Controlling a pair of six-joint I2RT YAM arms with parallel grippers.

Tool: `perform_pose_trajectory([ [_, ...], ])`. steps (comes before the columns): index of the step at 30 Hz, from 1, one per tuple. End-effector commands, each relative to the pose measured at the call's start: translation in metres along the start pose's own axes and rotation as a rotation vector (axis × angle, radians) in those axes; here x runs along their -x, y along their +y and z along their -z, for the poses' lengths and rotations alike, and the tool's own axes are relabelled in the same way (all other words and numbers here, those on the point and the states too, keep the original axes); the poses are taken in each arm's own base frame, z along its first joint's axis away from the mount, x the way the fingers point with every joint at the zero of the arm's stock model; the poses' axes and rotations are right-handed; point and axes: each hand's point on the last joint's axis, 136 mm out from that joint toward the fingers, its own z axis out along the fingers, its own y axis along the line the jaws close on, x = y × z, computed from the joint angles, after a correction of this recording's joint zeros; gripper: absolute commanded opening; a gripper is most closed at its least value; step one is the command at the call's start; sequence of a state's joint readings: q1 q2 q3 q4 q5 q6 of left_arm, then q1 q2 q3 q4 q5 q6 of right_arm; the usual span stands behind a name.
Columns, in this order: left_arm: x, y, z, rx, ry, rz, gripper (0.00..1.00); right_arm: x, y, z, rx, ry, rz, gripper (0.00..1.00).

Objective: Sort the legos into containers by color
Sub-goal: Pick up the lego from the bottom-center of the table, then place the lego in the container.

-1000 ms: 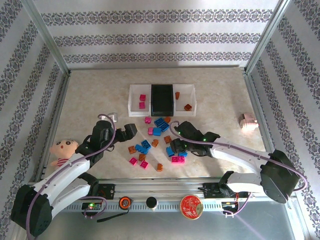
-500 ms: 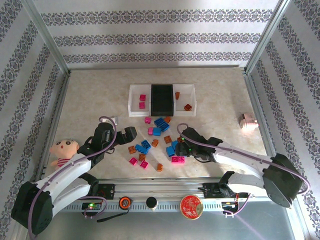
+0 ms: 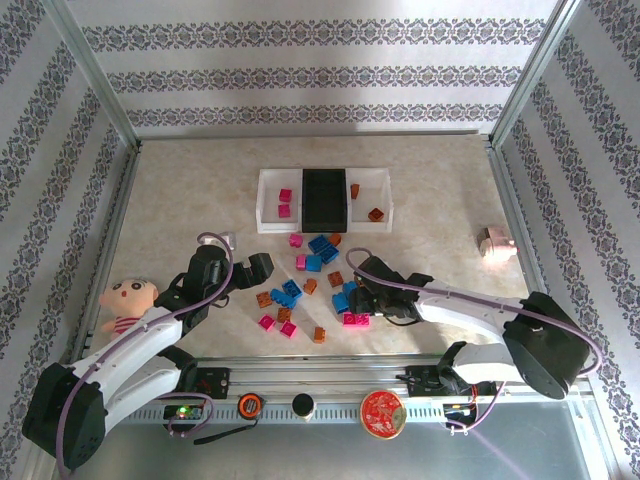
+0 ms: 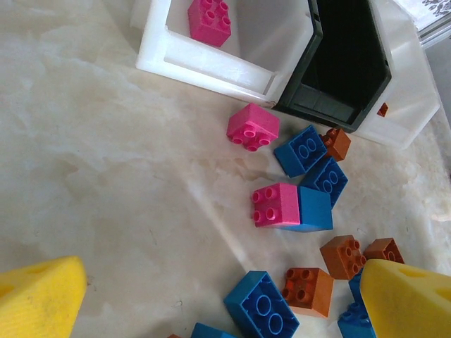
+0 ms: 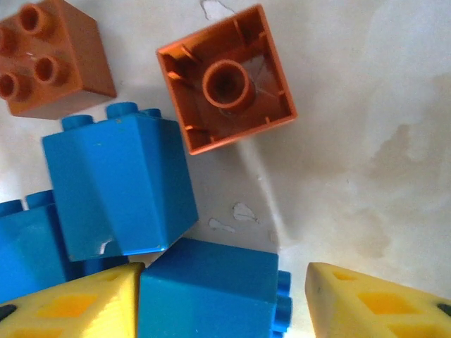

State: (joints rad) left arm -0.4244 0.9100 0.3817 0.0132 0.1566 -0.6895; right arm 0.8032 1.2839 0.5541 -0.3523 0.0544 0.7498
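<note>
Black tray (image 3: 324, 200) sits mid-tabletop (image 3: 180, 190) and holds nothing. The white tray touching its left side (image 3: 266, 190) holds two magenta bricks (image 3: 285, 196). The white tray touching its right side (image 3: 386, 190) holds two orange-brown bricks (image 3: 375, 214). The loose legos (image 3: 318, 245) lie scattered on the near side of the black tray, blue, magenta and orange-brown mixed, none stacked as far as can be told. Left end effector (image 3: 255, 268) is on the near-left of the black tray, at the left edge of the scatter. It is released, with its yellow fingers (image 4: 39, 296) spread wide above the bricks and nothing gripped. Right end effector (image 3: 358, 283) is on the near-right of the black tray, low over the scatter. It straddles a blue brick (image 5: 211, 292): one yellow finger (image 5: 77, 303) is against the brick, the other (image 5: 373, 303) stands off with a visible gap, so it is not clamped. Just beyond that brick lie a second blue brick on its side (image 5: 120, 183) and an upturned orange-brown brick (image 5: 225, 88), hollow side up.
</note>
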Motion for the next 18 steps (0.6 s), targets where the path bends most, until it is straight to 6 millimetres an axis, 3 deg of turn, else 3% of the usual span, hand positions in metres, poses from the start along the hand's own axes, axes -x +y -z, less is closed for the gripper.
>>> perform_pose_trajectory([
  [1, -0.003, 0.003, -0.002, 0.013, 0.004, -0.005, 1.0, -0.005, -0.012, -0.002, -0.061, 0.008, 0.013, 0.54],
  [6, -0.004, 0.004, -0.003, 0.018, 0.009, -0.005, 1.0, 0.003, -0.013, 0.006, -0.045, -0.028, 0.011, 0.41],
  [10, -0.004, 0.004, -0.002, 0.021, 0.007, -0.008, 1.0, 0.024, -0.009, 0.031, -0.022, -0.106, 0.043, 0.33],
  [12, -0.002, 0.004, -0.001, 0.024, 0.004, -0.009, 1.0, 0.04, -0.004, 0.046, 0.013, -0.163, 0.047, 0.3],
  [18, 0.003, 0.001, 0.001, 0.021, -0.007, -0.007, 1.0, 0.124, 0.015, 0.084, 0.087, -0.346, 0.046, 0.28],
])
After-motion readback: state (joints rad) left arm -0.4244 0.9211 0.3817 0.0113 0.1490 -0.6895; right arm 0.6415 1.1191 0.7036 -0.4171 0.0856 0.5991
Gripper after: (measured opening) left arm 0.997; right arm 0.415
